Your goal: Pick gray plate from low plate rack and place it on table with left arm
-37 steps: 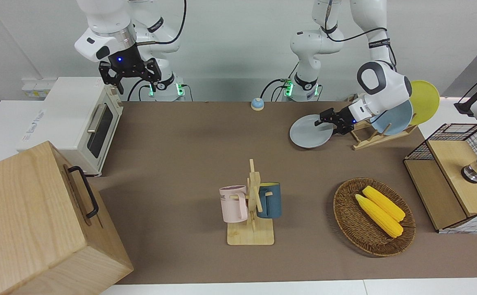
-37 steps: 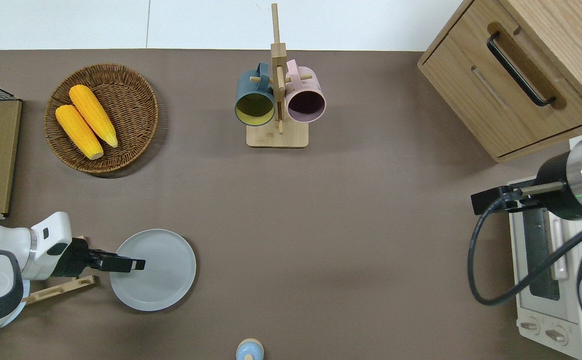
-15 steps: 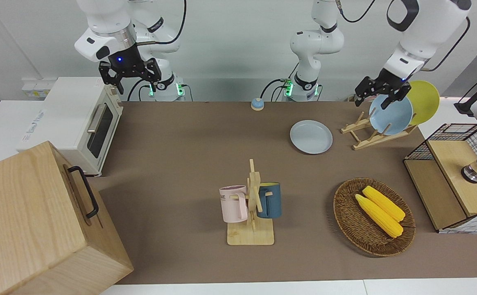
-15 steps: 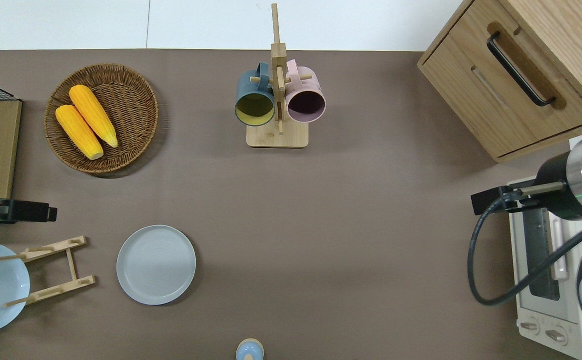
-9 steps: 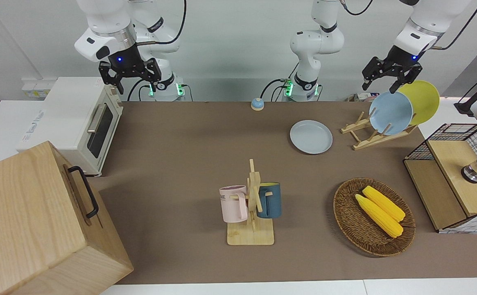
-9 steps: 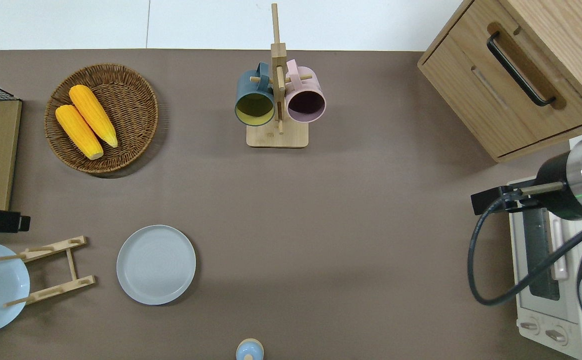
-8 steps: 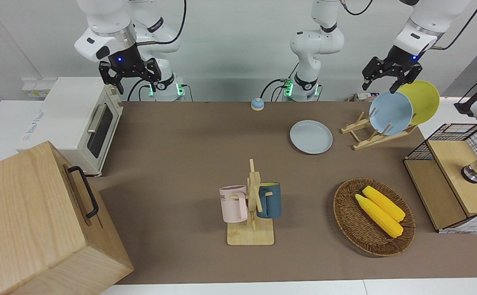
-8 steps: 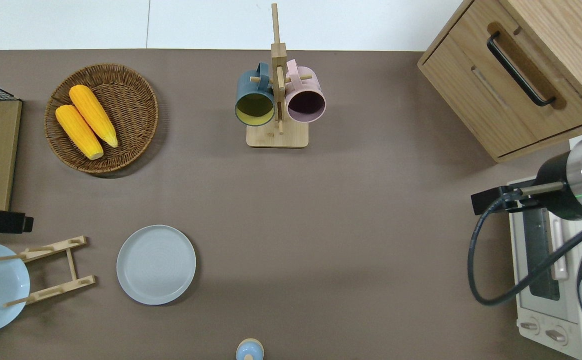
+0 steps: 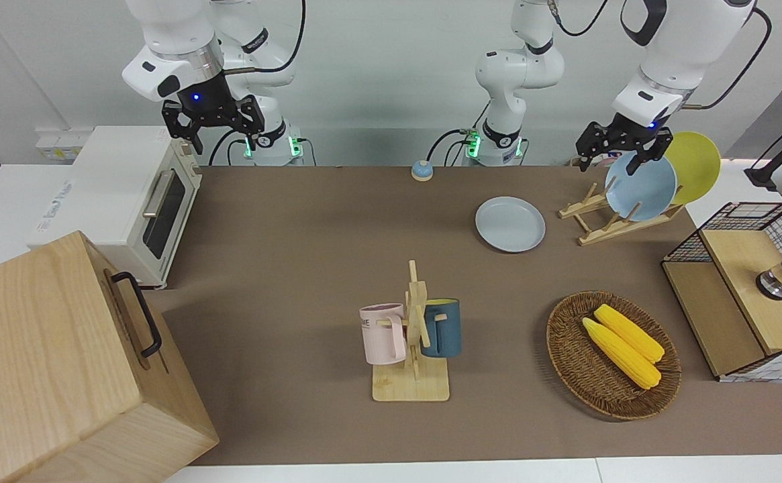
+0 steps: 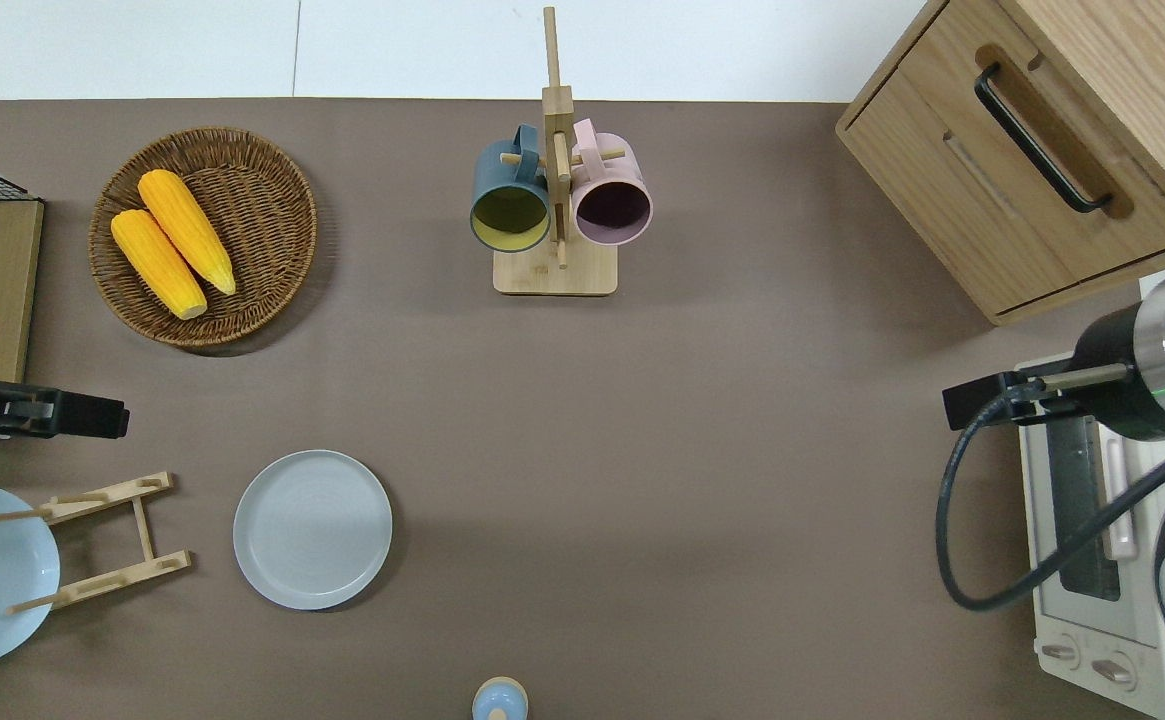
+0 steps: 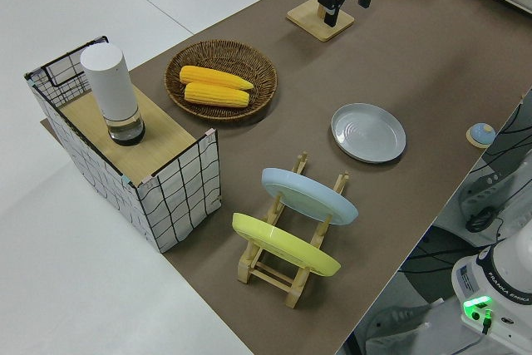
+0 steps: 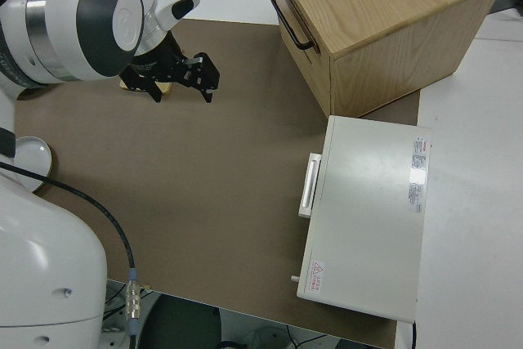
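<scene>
The round, smooth gray plate [image 10: 312, 529] with its shallow raised rim is laid flat, face up, on the matte brown worktop [image 10: 642, 450], just beside the low plate rack [image 10: 107, 541] of light wood. The left hand [image 9: 622, 144] is held open and empty in the air. The right arm is parked, its hand [image 9: 211, 126] open.
</scene>
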